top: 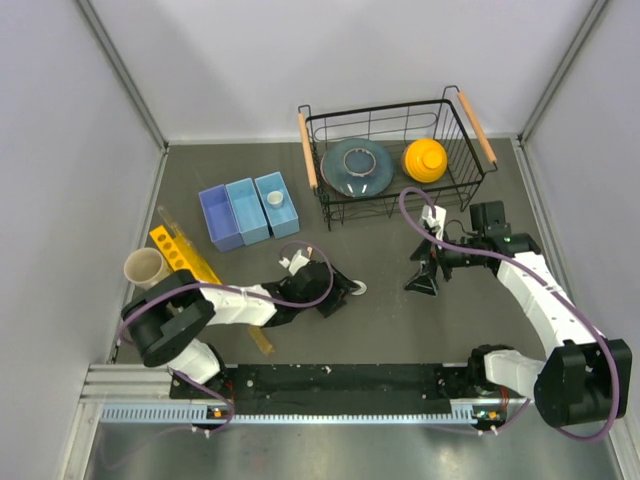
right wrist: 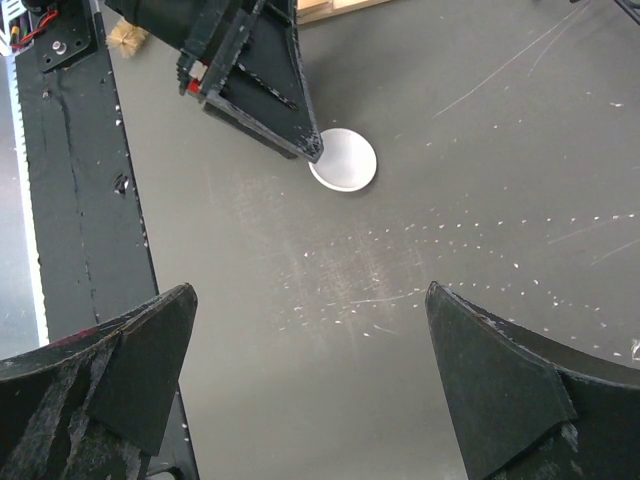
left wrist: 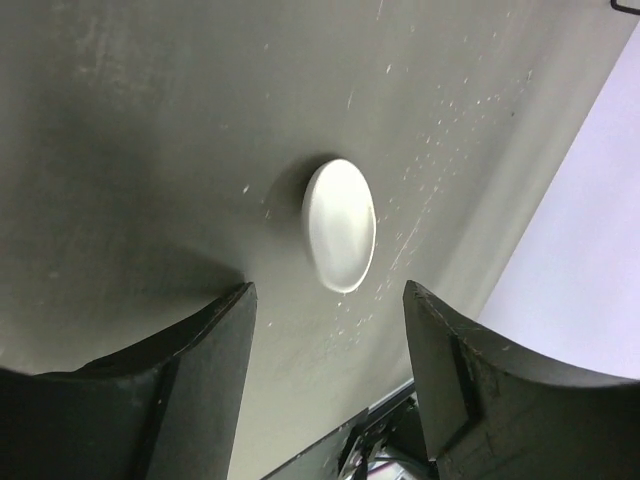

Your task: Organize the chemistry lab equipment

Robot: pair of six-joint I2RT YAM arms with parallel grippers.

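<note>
Down low, the left gripper (left wrist: 330,300) sits at a small white dish (left wrist: 339,225), fingers parted, not gripping; the right gripper (right wrist: 310,330) hangs wide, empty.

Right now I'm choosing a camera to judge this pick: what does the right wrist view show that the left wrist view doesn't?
Only right wrist: the left gripper from outside, its black fingertip at the rim of the small white round dish, plus the black rail and a tan bristle tuft. Only left wrist: that gripper's fingers apart, and the pale side wall. Both: the dish on the dark grey table.
</note>
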